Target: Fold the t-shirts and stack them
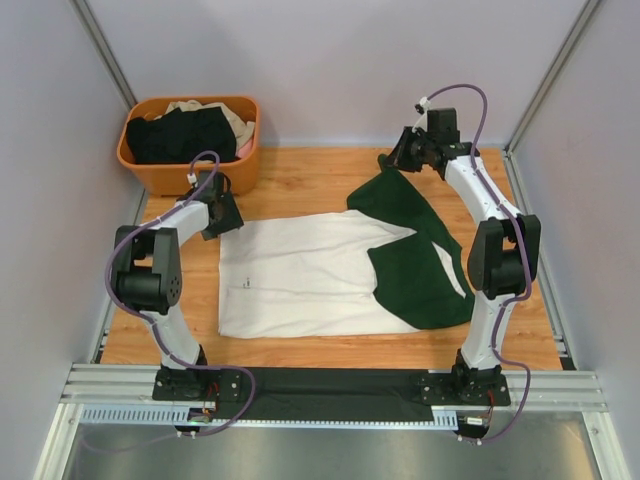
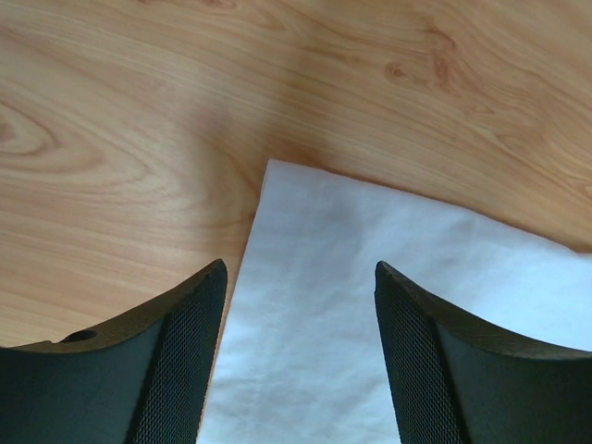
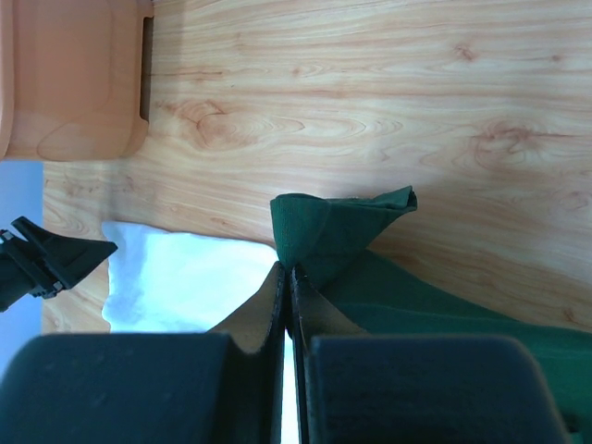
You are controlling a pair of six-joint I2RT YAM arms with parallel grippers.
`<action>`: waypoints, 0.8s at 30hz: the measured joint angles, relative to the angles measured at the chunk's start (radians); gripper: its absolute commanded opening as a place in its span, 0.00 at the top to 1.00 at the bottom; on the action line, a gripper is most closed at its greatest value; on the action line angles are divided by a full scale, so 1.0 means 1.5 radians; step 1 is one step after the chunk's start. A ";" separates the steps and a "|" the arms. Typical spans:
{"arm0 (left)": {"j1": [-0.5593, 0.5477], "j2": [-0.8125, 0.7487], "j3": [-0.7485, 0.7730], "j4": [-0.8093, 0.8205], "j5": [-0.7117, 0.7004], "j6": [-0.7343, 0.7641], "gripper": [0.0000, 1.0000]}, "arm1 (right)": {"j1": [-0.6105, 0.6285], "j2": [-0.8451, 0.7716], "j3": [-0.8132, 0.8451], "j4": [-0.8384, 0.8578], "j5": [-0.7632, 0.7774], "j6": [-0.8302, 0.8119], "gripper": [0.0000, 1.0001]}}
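Spreading stage, by my reading; no fold made yet. Wooden tabletop (image 1: 300, 185) carries one t-shirt (image 1: 300, 280), white body with dark green sleeves, lying mostly flat at the centre. Its hem is toward the left arm and its collar end toward the right arm.

Orange basket (image 1: 150, 172) stands at the far left corner, apart from the spread shirt. It holds a black shirt (image 1: 180, 135) and a beige one (image 1: 240, 122), both bunched.

Right gripper (image 3: 287, 273): jaws clenched on the green sleeve (image 3: 333, 227). The sleeve is drawn out toward the far right of the tabletop, and the cloth peaks up at the pinch. The near sleeve lies folded over the body, not spread.

Left gripper (image 2: 301, 277): jaws released, nothing between them, hovering over the far hem corner (image 2: 273, 171). Whether the fingertips touch the cloth, I cannot tell.

Next move, as I judge it:
- The left gripper needs to come down and close on that hem corner.
- Both arms can then pull the far edge taut, or carry it over toward the near edge.

Risk: thin cloth flat on wood may slip the pinch.
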 measured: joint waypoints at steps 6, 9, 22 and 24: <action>0.001 0.039 0.025 -0.009 0.003 -0.012 0.28 | 0.000 -0.001 -0.010 0.005 -0.008 0.000 1.00; 0.002 0.069 0.068 -0.033 0.008 -0.019 0.30 | 0.000 -0.002 -0.020 0.009 -0.008 0.000 1.00; 0.003 0.101 0.108 -0.080 0.018 -0.058 0.71 | 0.000 -0.030 -0.097 0.027 -0.013 0.002 1.00; 0.003 0.102 0.111 -0.086 0.021 -0.059 0.81 | 0.000 -0.036 -0.104 0.027 -0.013 0.002 1.00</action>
